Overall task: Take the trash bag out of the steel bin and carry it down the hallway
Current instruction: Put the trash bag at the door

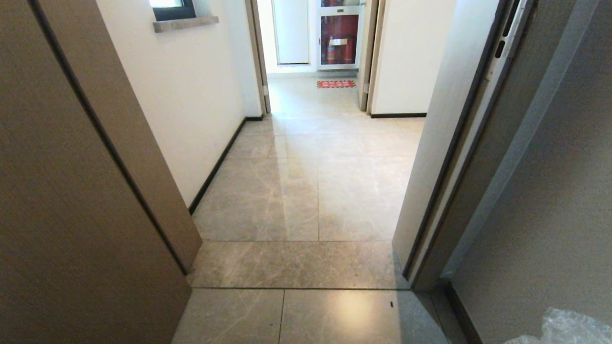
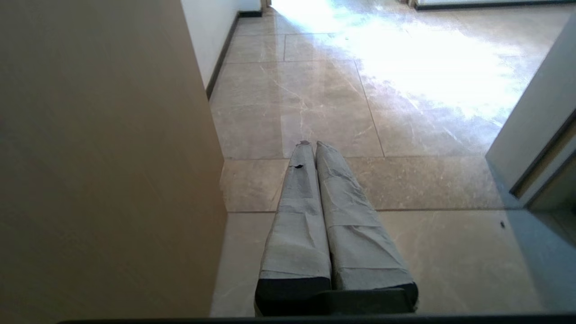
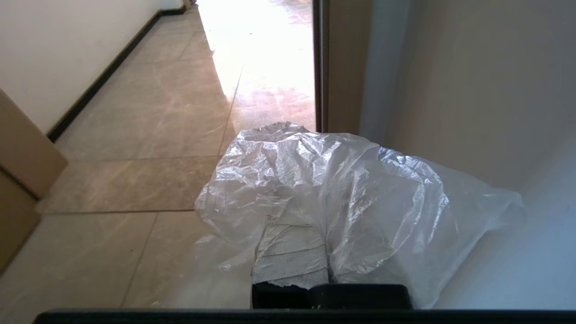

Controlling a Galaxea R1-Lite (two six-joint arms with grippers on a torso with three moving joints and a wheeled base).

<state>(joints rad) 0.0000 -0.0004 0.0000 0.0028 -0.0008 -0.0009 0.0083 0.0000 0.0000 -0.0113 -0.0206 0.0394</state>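
Gripping the clear trash bag in the closed right end effector, contents unseen, left end effector closed empty.

Left pincer: long grey tape-wrapped fingers, wrinkled, black base.

One trash bag, clear and crinkled, its edge showing at the lower right corner of the head view. Two grippers: the left gripper and the right gripper, one per wrist view. One red mat on the hallway floor at its far end. One red cabinet beyond it. One window ledge on the left wall
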